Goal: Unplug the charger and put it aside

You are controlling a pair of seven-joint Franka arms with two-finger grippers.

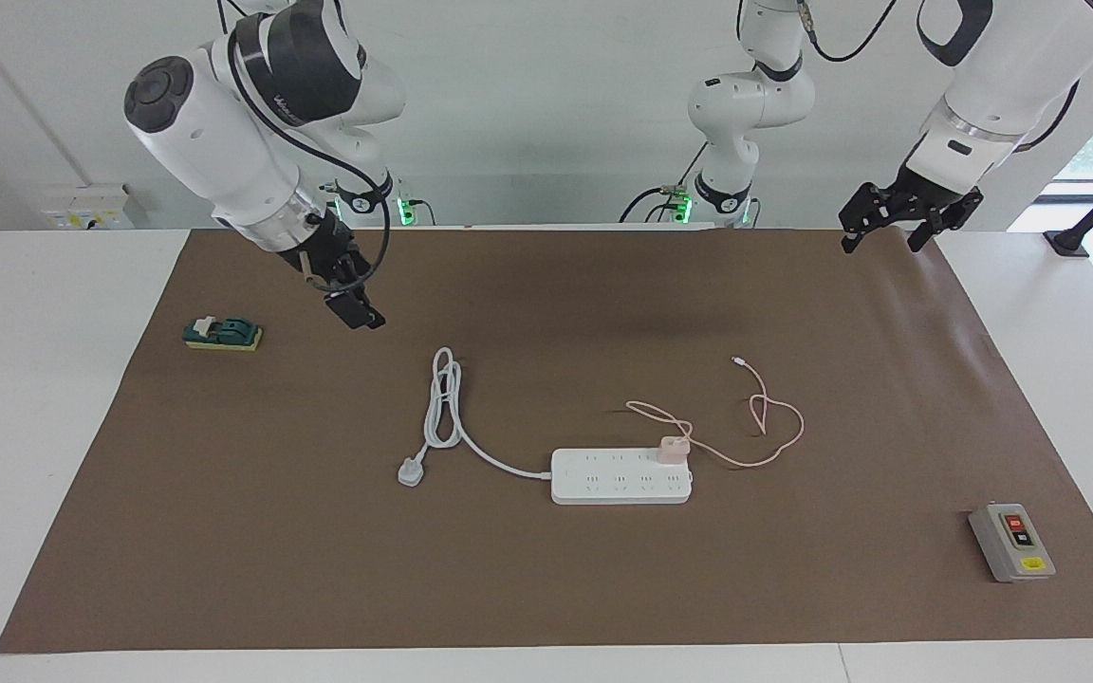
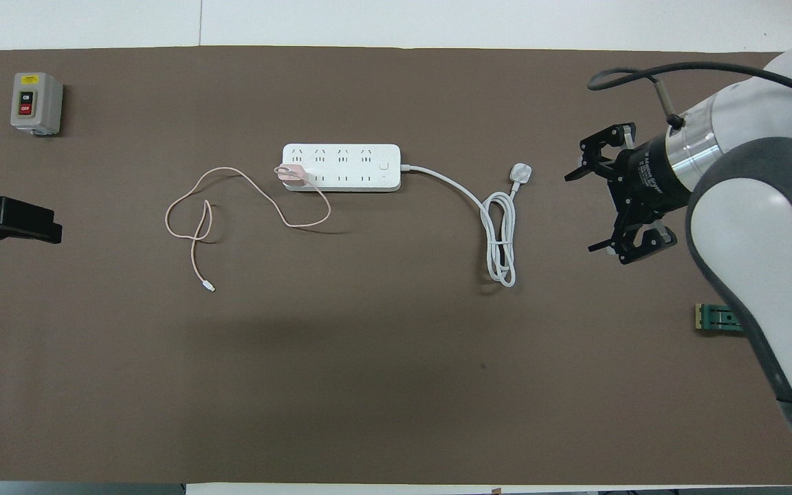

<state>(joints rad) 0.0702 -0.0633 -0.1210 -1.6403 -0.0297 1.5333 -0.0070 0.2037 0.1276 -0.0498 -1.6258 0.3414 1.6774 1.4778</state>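
Charger (image 1: 672, 448): small pale pink cube plugged into white power strip (image 1: 618, 484) at its left-arm end, thin pink cable looped on mat. Right gripper (image 2: 585, 210) spread wide, empty, over mat. Left gripper (image 1: 891, 233) waits, spread, empty.

A white table (image 1: 53, 398) carries a brown mat (image 1: 546, 588). On the mat lies a white power strip (image 1: 620, 476); its cord (image 1: 447, 408) coils toward the right arm's end. A grey switch box (image 1: 1011, 543) sits toward the left arm's end, and what may be a green switch block (image 1: 223, 333) sits nearer the robots.
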